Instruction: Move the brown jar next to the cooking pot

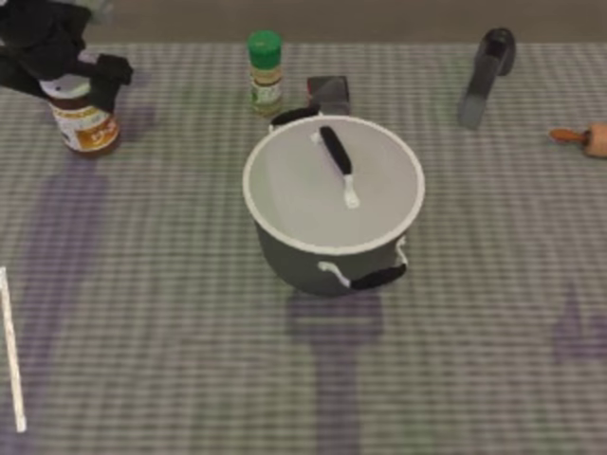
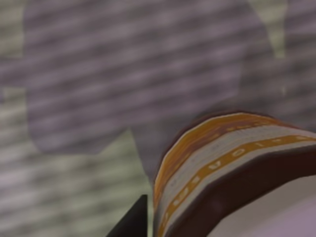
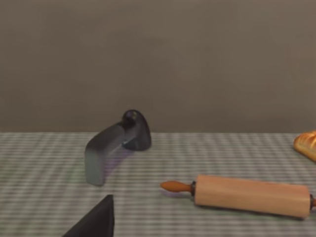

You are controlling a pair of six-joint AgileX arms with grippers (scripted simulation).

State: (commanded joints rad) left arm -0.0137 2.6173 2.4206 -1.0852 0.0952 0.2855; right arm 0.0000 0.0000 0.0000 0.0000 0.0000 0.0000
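The brown jar [image 1: 85, 125], with its orange-and-white label, stands at the table's far left back corner. My left gripper [image 1: 72, 83] sits over its top, covering the lid, and is shut on it. In the left wrist view the jar [image 2: 232, 168] fills the near corner, and one dark finger [image 2: 132, 223] lies close against its label. The cooking pot [image 1: 332, 190], grey with a white-rimmed lid and a black handle, stands mid-table, well to the right of the jar. My right arm is out of the top view; one finger [image 3: 96, 222] of it shows, with nothing beside it.
A green-capped spice bottle [image 1: 265, 71] and a small dark box [image 1: 328, 93] stand just behind the pot. A grey handheld tool [image 1: 486, 76] lies at the back right, with a rolling pin [image 1: 586, 138] at the right edge. A white strip [image 1: 11, 351] lies along the left edge.
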